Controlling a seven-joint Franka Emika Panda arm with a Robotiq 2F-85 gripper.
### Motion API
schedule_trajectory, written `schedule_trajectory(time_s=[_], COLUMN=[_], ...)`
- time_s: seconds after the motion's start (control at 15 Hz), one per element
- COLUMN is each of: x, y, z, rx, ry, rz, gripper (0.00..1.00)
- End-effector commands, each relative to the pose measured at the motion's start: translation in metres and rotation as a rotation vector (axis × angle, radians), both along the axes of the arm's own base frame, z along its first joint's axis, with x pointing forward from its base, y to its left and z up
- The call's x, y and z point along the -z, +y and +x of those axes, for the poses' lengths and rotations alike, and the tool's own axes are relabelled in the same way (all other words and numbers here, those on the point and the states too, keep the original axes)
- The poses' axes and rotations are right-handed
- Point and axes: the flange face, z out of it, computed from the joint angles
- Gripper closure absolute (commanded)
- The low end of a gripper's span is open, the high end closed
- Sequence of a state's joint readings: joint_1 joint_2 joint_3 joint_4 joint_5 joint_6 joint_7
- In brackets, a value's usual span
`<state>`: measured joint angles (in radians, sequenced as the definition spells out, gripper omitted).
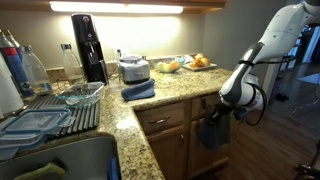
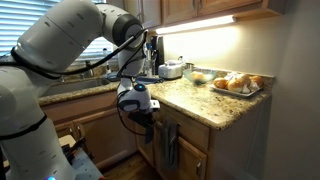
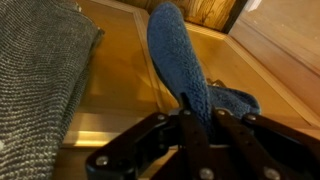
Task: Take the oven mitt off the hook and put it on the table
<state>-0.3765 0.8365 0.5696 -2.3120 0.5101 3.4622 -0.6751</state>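
In the wrist view the blue-grey padded oven mitt (image 3: 178, 55) hangs against the wooden cabinet front, and its upper part sits between my gripper's (image 3: 204, 128) two dark fingers, which are closed on it. In both exterior views my gripper (image 1: 217, 110) (image 2: 141, 113) is low in front of the cabinets, below the edge of the speckled granite table (image 1: 172, 96) (image 2: 203, 102). The mitt is mostly hidden by the gripper in an exterior view (image 2: 141, 113).
A longer grey cloth (image 3: 40, 90) (image 2: 168, 146) hangs right beside the mitt. A folded blue towel (image 1: 138, 90) lies on the counter near a small appliance (image 1: 133, 69). A tray of bread (image 2: 236, 84) sits at the counter end, and a dish rack (image 1: 50, 112) by the sink.
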Motion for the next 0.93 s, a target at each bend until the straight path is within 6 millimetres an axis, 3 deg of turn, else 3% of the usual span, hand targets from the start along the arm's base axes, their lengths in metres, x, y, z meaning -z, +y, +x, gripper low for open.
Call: schedule_trajectory(time_s=[0.0, 0.4, 0.87], x=[-0.023, -0.038, -0.098], y=[-0.004, 0.004, 0.007], z=[-0.024, -0.056, -0.049], rx=[0.01, -0.035, -0.065], ry=[0.015, 0.073, 0.029], rz=[0.036, 0.06, 0.0], gripper=[0.93, 0.93, 0.93])
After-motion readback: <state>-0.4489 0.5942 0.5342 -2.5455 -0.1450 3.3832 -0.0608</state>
